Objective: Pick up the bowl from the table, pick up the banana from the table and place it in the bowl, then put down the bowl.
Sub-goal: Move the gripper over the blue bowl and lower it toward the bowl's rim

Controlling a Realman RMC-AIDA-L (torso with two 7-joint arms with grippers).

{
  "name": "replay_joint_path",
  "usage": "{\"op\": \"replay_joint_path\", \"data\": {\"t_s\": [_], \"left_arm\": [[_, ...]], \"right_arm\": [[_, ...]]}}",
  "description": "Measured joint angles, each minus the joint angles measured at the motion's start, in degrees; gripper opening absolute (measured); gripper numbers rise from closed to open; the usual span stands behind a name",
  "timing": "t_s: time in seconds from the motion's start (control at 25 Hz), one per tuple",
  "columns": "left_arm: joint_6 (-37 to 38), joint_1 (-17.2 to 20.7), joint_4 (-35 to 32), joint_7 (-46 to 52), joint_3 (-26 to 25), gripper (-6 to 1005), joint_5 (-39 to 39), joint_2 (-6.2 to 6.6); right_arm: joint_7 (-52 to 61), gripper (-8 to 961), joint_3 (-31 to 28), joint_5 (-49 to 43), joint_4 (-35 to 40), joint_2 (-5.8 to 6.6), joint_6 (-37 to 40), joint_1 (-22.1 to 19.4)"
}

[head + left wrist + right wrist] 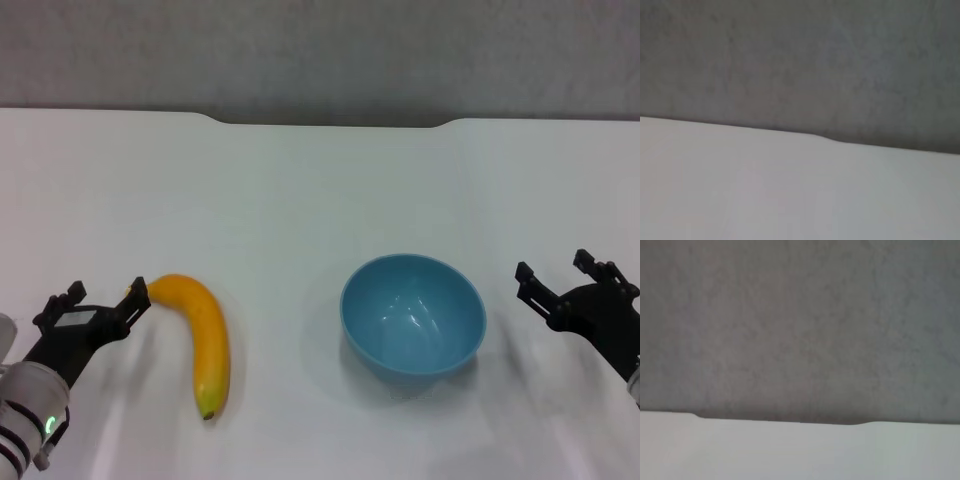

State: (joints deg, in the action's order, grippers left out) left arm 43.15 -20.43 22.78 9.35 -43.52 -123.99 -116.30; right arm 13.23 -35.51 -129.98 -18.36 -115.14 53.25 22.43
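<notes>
The light-blue bowl (413, 315) stands upright and empty on the white table (300, 190), right of centre. The yellow-orange banana (200, 338) lies on the table left of centre, stem toward the left, dark tip toward the front. My left gripper (98, 303) is open at the front left, its right fingertip close to the banana's stem end. My right gripper (560, 280) is open at the right, a little way from the bowl's right side. Both wrist views show only bare table and grey wall.
The table's far edge has a notch (330, 124) against the grey wall (320, 50). The notch also shows in the left wrist view (830, 139) and the right wrist view (780, 421). Bare tabletop lies between banana and bowl.
</notes>
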Motion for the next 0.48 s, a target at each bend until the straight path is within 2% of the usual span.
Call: {"op": "replay_joint_path", "data": {"t_s": [0.2,0.24,0.28,0.32,0.36,0.4,0.44,0.48], "left_arm": [[1.41,3.99,8.92,-1.9,-1.15,868,-2.5,3.22],[1.41,3.99,8.92,-1.9,-1.15,868,-2.5,3.22],[0.34,6.11,15.12,-2.21,-2.82,867,-5.17,5.18],[-0.33,6.98,17.13,-2.37,-3.55,867,-6.19,5.77],[-1.2,8.18,20.02,-2.66,-4.79,866,-7.59,6.53],[-2.63,9.41,22.66,-3.12,-6.06,865,-8.99,7.17],[-4.11,10.52,25.74,-3.68,-7.35,865,-10.48,7.62],[-7.3,12.14,29.97,-4.87,-9.49,864,-12.28,8.16]], "right_arm": [[-0.24,879,-0.37,-1.67,-1.54,0.85,2.03,-0.36],[-0.25,879,-0.58,-2.9,-2.6,1.21,2.13,-0.36],[-0.27,879,-0.82,-4.5,-5.13,2.33,1.56,-0.36],[-0.27,879,-0.87,-5.0,-6.95,3.26,0.99,-0.33],[-0.27,879,-0.87,-5.0,-6.95,3.26,0.99,-0.33],[-0.4,879,-1.34,-5.97,-12.45,5.54,-2.15,-0.24],[-0.4,879,-1.34,-5.97,-12.45,5.54,-2.15,-0.24],[-0.53,879,-1.93,-6.52,-15.04,6.48,-4.22,-0.29]]}}
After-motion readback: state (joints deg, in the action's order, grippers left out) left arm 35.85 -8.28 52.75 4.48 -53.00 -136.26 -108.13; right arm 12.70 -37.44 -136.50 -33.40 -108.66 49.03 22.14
